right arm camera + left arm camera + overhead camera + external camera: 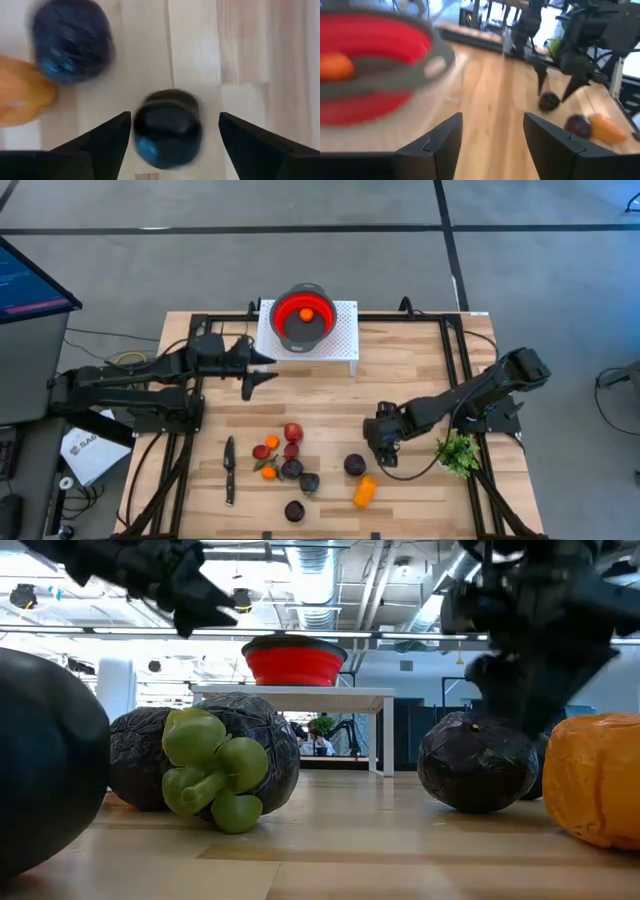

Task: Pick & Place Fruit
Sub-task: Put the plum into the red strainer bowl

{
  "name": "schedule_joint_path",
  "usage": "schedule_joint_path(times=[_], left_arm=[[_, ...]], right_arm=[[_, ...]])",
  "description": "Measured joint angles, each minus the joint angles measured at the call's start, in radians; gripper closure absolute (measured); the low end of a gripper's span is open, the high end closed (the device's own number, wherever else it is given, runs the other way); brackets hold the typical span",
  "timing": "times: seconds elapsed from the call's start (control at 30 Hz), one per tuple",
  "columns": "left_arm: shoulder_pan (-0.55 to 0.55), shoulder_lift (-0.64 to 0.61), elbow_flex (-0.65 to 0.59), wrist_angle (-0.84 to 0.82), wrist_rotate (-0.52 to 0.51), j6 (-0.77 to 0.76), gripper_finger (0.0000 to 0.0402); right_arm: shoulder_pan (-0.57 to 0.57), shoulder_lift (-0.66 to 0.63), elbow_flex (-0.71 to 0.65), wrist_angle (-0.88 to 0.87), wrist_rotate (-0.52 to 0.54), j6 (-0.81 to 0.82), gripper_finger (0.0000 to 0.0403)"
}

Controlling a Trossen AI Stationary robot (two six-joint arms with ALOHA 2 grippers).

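While the left gripper [262, 370] hangs spread and empty beside the red collapsible bowl [303, 316], one small orange fruit [305, 313] lies inside it. Further right, the right gripper [172, 131] stands spread over a dark purple fruit [167, 127] on the wooden counter [400, 380], touching nothing.

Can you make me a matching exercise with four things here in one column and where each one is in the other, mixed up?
Things:
1. knife
2. sprig
3. red bowl
4. right gripper

Places:
A. on the white stand at the table's far edge
B. beside a dark purple fruit
C. left of the fruit cluster
D. near the table's right edge

Pairs: 1-C, 2-D, 3-A, 4-B
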Motion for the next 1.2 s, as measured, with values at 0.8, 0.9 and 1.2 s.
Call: schedule_joint_path(times=[0.8,0.9,1.2], left_arm=[[-0.155,-0.015,-0.143,0.085,-0.006,-0.112,0.0220],[-0.155,-0.015,-0.143,0.090,-0.006,-0.112,0.0222],[-0.155,-0.015,-0.143,0.194,-0.027,-0.014,0.0224]], right_arm=[[-0.106,0.009,0.201,0.221,0.214,0.046,0.0184],[-0.200,-0.004,0.286,0.381,0.217,-0.129,0.0177],[-0.499,0.152,0.607,0.450,0.152,-0.385,0.0177]])
